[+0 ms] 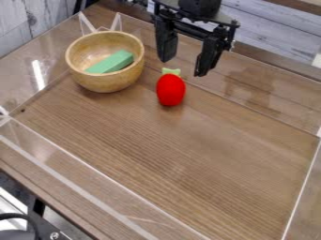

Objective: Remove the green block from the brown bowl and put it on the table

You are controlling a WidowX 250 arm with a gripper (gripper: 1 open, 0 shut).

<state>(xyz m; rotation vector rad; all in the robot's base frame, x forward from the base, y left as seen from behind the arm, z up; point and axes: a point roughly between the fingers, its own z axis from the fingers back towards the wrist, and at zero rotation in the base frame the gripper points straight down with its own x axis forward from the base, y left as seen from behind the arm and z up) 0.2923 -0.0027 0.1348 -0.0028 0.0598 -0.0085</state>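
The green block [111, 64] lies tilted inside the brown bowl [105, 80], which sits at the back left of the table [189, 150]. My gripper [186, 54] hangs above the table to the right of the bowl, its two black fingers spread apart and pointing down with nothing between them. It is apart from the bowl and the block. A red strawberry-like toy [171, 88] stands on the table just below and slightly in front of the fingers.
Clear raised edges [75, 164] run around the tabletop. A grey plank wall stands behind the table. The wood-grain surface stretches wide in front of the bowl and the toy.
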